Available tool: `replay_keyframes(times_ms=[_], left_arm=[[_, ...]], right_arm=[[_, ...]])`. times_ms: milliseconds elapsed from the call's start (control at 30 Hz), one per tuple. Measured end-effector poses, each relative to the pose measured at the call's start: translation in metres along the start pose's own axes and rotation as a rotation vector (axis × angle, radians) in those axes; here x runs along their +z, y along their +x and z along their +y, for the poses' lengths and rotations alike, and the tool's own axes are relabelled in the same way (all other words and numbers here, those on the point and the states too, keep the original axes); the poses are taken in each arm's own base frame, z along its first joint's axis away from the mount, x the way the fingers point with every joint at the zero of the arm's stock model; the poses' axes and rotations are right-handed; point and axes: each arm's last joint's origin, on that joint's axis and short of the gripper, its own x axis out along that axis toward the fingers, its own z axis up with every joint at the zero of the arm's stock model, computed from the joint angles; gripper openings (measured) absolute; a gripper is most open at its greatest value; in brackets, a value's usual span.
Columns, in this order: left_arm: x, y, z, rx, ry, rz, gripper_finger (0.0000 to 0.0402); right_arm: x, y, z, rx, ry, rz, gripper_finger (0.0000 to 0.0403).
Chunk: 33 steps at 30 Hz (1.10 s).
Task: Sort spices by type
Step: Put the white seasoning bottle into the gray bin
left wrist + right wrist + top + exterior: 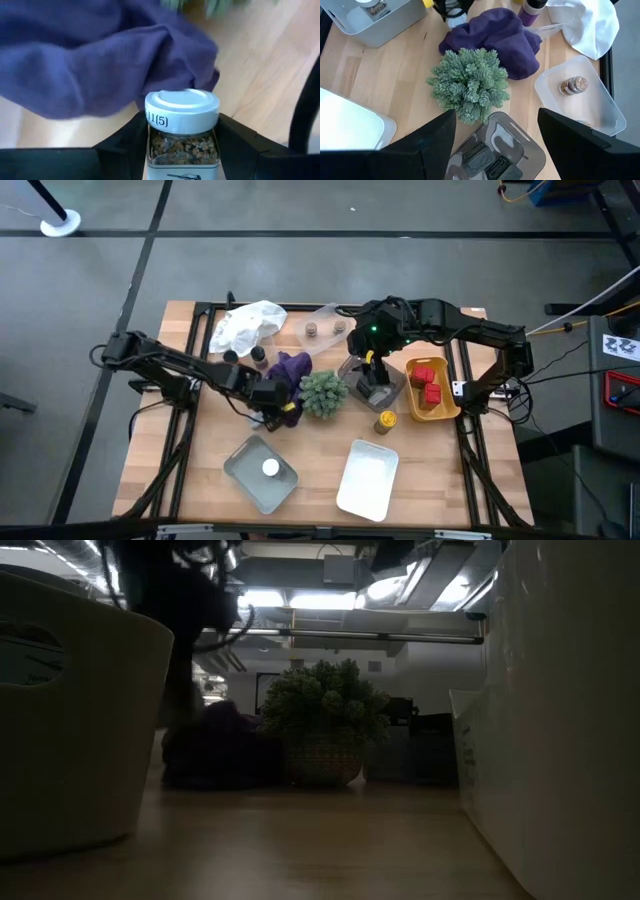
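My left gripper (268, 402) stands beside the purple cloth (291, 369), shut on a white-capped clear glass jar (182, 131) of brown spice. My right gripper (497, 145) is open and hovers over the dark grey bin (376, 388), which holds dark tins (485, 160). Red tins (428, 385) lie in the yellow bin (447, 408). A white-capped jar (270, 468) stands in the grey bin (245, 480). Brown-capped jars (312, 330) stand in the clear tray (330, 313). A yellow-capped jar (386, 420) stands on the table, and black-capped jars (258, 353) stand in another clear tray. My left gripper holds the white-capped jar by its glass body (182, 150), just under the cap (182, 107), pinched between the two fingers (122, 145). The jar stands upright in the hold. Its base is hidden, so I cannot tell whether it is lifted.
The spiky green plant (323, 392) stands between the two grippers. A white cloth (250, 325) lies at the far side. A white bin (368, 478) sits near the near edge. Bare wood shows between the grey bin and the plant.
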Motion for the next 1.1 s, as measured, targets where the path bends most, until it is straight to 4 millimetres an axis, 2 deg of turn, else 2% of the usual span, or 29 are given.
replay_keyframes(times_ms=[233, 367, 500, 833, 1100], left_arm=[[0.007, -0.049, 0.009, -0.009, -0.044, -0.247, 0.0173], [-0.004, -0.079, 0.010, -0.018, -0.090, -0.404, 0.0173], [-0.025, -0.099, 0.004, -0.017, -0.113, -0.528, 0.0173], [-0.085, -0.103, -0.038, -0.038, -0.102, -0.730, 0.0173], [-0.130, -0.075, -0.073, -0.066, -0.092, -0.793, 0.0173]], right_arm=[[0.000, 0.000, 0.000, 0.000, 0.001, 0.001, 0.0280], [0.000, 0.000, 0.000, 0.001, 0.003, 0.004, 0.0280], [0.000, 0.000, 0.000, 0.001, 0.003, 0.004, 0.0280], [0.000, 0.000, 0.000, 0.002, 0.030, 0.003, 0.0280], [0.003, 0.000, 0.000, 0.004, 0.070, -0.030, 0.0280]])
